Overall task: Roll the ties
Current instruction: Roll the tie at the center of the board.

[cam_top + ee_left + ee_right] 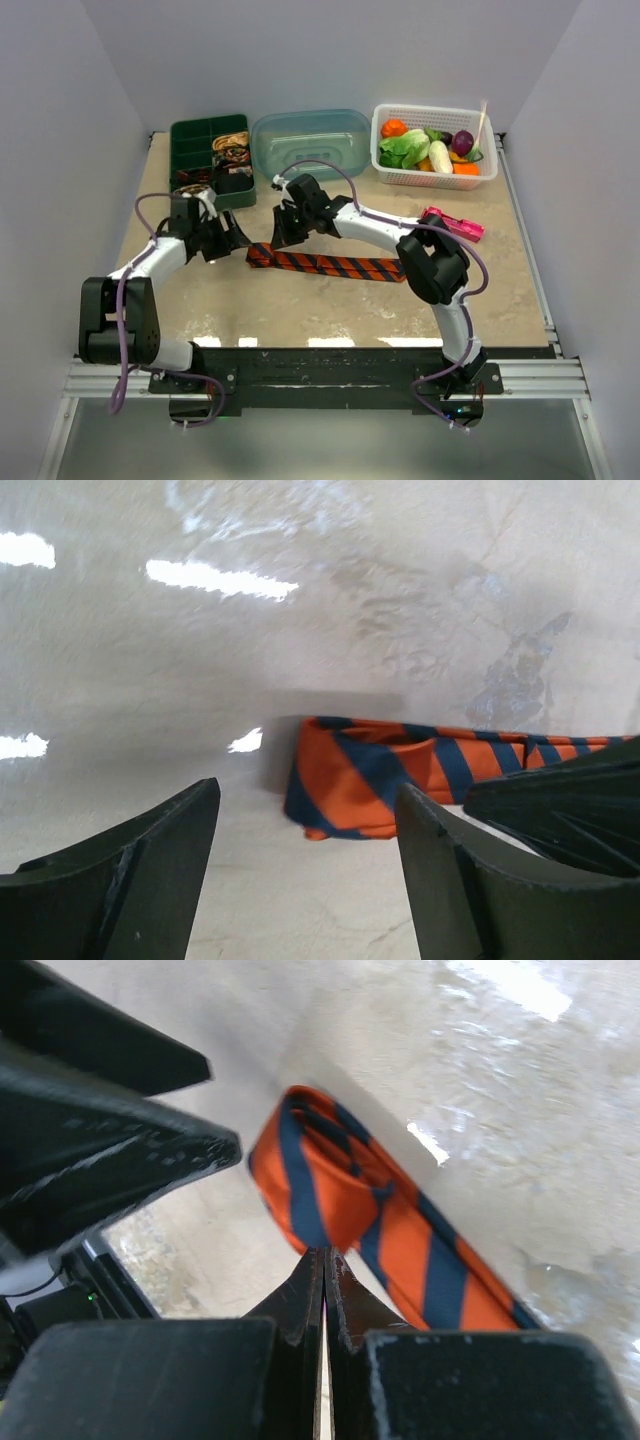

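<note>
Left jaws wide apart, empty, beside orange tie (370, 785); right jaws closed, empty.

I've got the top cam high above the near edge of the table (300, 315), looking down over all of it. Both wrist cams sit close, angled down, sharing the folded end of the orange striped tie (352, 785).

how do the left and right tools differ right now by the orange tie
The left black two-finger tool has jaws wide apart; the right black two-finger tool is shut tight. The left tool touches nothing, the folded end of the orange fabric necktie with dark blue diagonal stripes lying ahead of its gap; the right tool's tips hover above the tie's fabric. Both are at the tie's folded end.
</note>
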`<state>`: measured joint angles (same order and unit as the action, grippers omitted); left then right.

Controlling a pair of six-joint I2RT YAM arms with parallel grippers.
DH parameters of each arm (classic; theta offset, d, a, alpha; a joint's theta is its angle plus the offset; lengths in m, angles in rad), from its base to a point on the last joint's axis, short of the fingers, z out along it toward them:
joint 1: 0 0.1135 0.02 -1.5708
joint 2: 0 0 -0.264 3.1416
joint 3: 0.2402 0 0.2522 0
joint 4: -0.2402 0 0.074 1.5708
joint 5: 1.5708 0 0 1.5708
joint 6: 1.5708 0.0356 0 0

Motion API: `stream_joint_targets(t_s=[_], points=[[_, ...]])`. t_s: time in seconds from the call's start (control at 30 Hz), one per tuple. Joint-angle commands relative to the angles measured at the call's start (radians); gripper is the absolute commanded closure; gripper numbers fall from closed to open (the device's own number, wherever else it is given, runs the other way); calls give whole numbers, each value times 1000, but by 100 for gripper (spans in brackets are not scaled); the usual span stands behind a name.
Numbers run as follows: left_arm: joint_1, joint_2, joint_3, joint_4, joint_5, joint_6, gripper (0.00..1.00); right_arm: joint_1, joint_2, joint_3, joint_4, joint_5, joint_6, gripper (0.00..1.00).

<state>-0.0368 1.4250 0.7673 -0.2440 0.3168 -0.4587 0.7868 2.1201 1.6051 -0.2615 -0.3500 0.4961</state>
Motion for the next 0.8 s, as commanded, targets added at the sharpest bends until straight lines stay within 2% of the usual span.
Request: stream_joint_targets(t_s=[0.0, 0.1, 0.27, 0.57, 0.77], points=[[123, 8, -98, 162, 329, -67, 23, 20, 23, 68, 41, -1, -19, 100], [170, 26, -147, 227, 422, -107, 23, 26, 57, 101, 21, 20, -33, 100], [179, 45, -177, 290, 438, -118, 23, 31, 72, 90, 24, 28, -41, 100], [178, 64, -172, 270, 374, -106, 23, 29, 101, 46, 21, 63, -63, 100], [135, 78, -172, 268, 315, -104, 24, 29, 100, -19, 31, 62, -71, 100]])
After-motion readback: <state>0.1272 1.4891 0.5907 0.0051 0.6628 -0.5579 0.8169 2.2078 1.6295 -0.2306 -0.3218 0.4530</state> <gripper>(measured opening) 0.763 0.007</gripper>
